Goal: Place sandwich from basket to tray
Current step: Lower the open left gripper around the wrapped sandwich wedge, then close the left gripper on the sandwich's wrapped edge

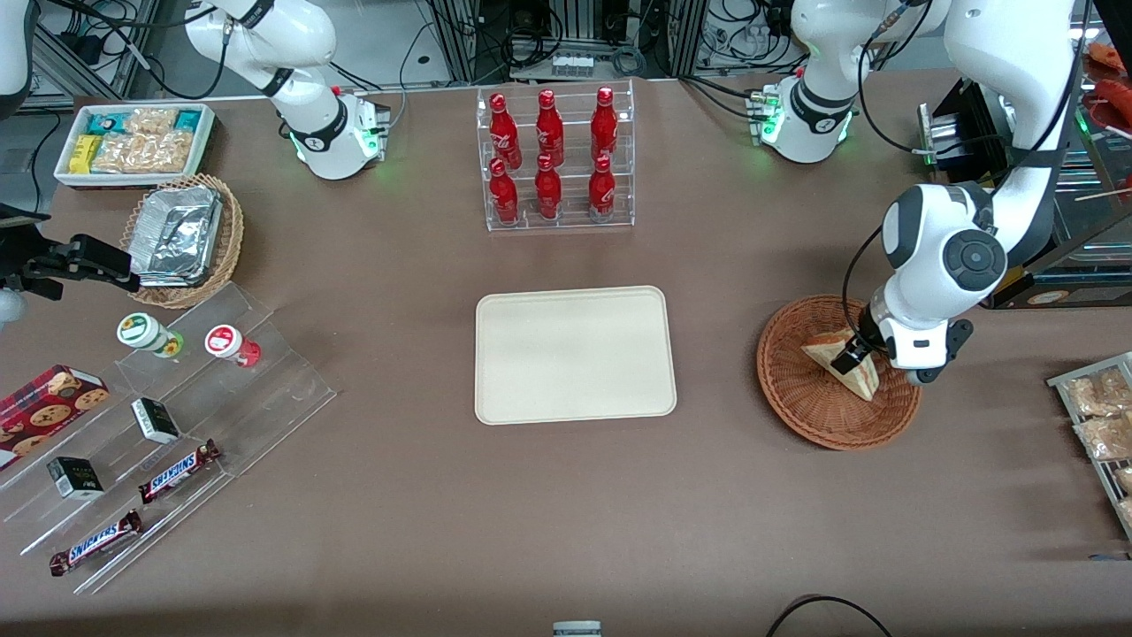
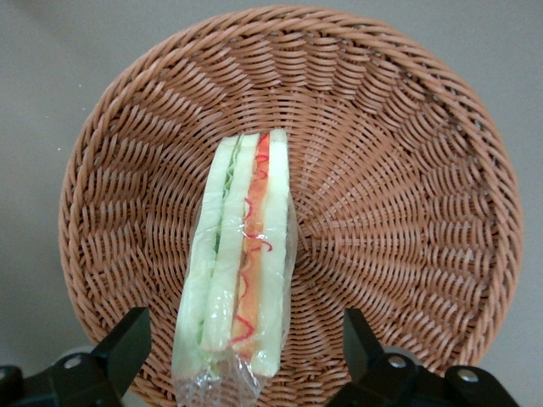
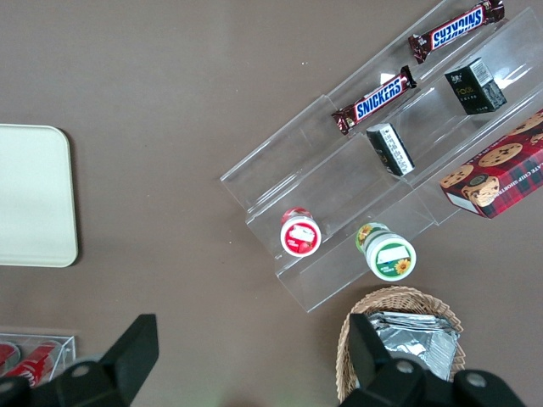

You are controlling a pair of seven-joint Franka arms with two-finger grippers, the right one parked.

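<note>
Hovering low over the reddish-brown wicker basket [image 1: 809, 411], the left arm's gripper [image 1: 856, 356] has its two fingers [image 2: 127, 343] spread wide, one on each side of the sandwich [image 2: 242, 271] and touching neither face in the wrist view. The sandwich lies in the basket, a clear-wrapped wedge with pale bread, green filling and a red-orange layer along its cut edge. From the front its pale triangular face [image 1: 845, 367] shows partly under the gripper.

The cream tray [image 1: 575, 354] sits bare in the middle of the table, well apart from the basket, toward the parked arm's end from it. Farther from the front camera than the tray, a clear tiered rack [image 1: 557, 159] holds six red bottles with white script that is too small to read.

Toward the parked arm's end, clear stepped shelves [image 3: 339, 182] carry two Snickers bars [image 3: 373, 100], the name plain in blue on white, two small dark boxes [image 3: 475, 85] with unreadable lettering, and two round lidded cups [image 3: 301, 234], one red, one green. Beside the shelves lies a red tartan box of chocolate-chip cookies [image 3: 496, 174]. A lighter wicker basket [image 1: 225, 257] holds foil trays, and a white bin [image 1: 133, 141] holds snack packets.
</note>
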